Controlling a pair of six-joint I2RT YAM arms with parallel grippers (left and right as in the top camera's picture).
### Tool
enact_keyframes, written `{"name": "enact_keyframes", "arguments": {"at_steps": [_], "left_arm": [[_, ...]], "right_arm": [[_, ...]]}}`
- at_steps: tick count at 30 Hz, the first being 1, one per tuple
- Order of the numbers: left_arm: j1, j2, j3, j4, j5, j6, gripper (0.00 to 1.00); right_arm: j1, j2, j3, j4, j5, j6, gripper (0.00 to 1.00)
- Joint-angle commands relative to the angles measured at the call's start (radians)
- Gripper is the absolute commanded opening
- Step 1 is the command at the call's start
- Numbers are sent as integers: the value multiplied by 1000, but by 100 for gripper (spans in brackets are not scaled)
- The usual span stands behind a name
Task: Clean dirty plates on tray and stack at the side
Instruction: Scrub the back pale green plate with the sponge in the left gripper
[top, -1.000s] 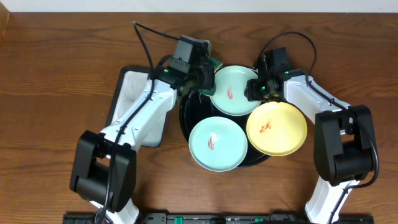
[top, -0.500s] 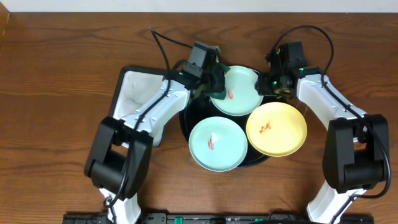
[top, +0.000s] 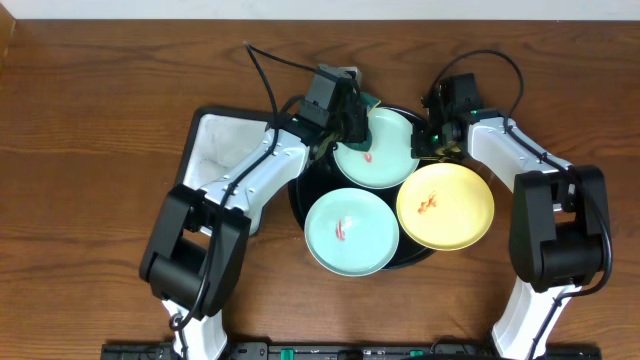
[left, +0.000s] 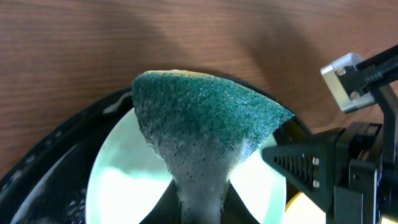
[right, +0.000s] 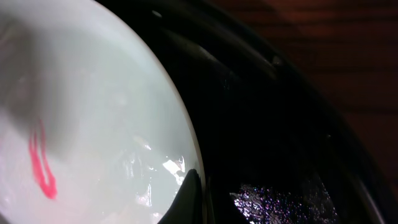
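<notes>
The black tray (top: 300, 192) holds three plates. The back mint-green plate (top: 385, 160) has a red smear; the front mint-green plate (top: 350, 232) and the yellow plate (top: 445, 207) have one too. My left gripper (top: 352, 112) is shut on a green foamy sponge (left: 205, 109), held over the back plate's (left: 121, 180) far-left edge. My right gripper (top: 427, 142) pinches that plate's right rim; in the right wrist view its fingers (right: 198, 194) straddle the rim of the plate (right: 93, 112) above the tray (right: 273, 124).
A rectangular white-grey tray (top: 215, 160) with a dark rim lies left of the black tray, under my left arm. Brown wood tabletop (top: 100, 100) surrounds everything. The black tray's floor is wet (right: 280, 199).
My left gripper moved right with the sponge to the back plate's edge. My right gripper shifted slightly at the plate's right rim. The plates stayed nearly still.
</notes>
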Motion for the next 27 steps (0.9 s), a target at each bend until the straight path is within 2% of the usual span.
{"name": "enact_keyframes", "arguments": {"at_steps": [1, 5, 9, 12, 14, 22, 24, 27], "left_arm": [[-24, 56, 4, 21, 2, -22, 7], [-42, 139, 4, 58, 12, -122, 7], [-52, 224, 4, 139, 116, -215, 7], [-51, 256, 4, 122, 129, -254, 7], [-40, 258, 5, 77, 98, -220, 7], [39, 225, 80, -181, -185, -18, 7], [39, 225, 111, -212, -233, 27, 7], [24, 225, 119, -198, -238, 31, 8]], "right_arm": [[5, 14, -2, -25, 13, 9, 1], [7, 12, -2, -38, 13, 8, 1], [10, 12, -2, -53, 13, 5, 1], [10, 12, -2, -63, 13, 5, 1], [10, 12, -2, -67, 14, 5, 1], [10, 12, -2, -72, 13, 5, 1], [10, 12, -2, -73, 13, 5, 1], [10, 12, -2, -76, 14, 4, 1]]}}
